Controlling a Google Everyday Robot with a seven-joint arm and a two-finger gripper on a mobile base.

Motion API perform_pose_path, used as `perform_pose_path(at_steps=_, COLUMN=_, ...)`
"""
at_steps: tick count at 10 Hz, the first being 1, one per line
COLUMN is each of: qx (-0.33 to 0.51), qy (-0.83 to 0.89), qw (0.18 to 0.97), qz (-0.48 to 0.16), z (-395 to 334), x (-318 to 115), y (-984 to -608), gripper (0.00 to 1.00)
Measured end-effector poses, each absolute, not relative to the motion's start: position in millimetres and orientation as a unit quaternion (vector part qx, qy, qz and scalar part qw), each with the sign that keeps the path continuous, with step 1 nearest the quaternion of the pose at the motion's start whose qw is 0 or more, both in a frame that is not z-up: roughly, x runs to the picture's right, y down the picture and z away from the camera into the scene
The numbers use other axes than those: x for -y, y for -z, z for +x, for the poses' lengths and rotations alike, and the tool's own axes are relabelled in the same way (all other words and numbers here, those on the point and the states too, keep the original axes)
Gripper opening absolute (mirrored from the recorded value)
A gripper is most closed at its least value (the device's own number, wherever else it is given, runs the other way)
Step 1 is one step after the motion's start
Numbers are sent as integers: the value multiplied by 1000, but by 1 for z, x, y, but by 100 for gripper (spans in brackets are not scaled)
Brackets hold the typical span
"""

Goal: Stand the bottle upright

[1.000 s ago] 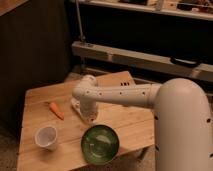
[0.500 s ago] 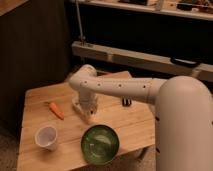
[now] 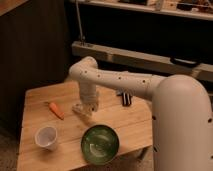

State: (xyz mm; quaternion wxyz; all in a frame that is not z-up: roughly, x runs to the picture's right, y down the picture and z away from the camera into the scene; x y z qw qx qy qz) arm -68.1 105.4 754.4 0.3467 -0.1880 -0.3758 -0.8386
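Note:
My gripper hangs from the white arm and points down at the middle of the wooden table, just right of the carrot. A small whitish shape is at the gripper's tip; it looks like the bottle, on its side, and is partly hidden by the gripper. I cannot tell whether the gripper touches or holds it.
An orange carrot lies left of the gripper. A white translucent cup stands at the front left. A green bowl sits at the front middle. A dark object lies at the table's back right, beside the robot's body.
The arm's elbow has risen and the forearm, still pointing down, has risen with it. The gripper stays over the same spot right of the carrot.

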Motion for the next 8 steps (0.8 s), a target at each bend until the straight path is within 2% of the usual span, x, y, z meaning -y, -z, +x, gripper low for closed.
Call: perform_pose_path(at_steps=8, qx=372, qy=835, qw=323, qz=-246, z=-43, x=-85, y=-684, gripper=29)
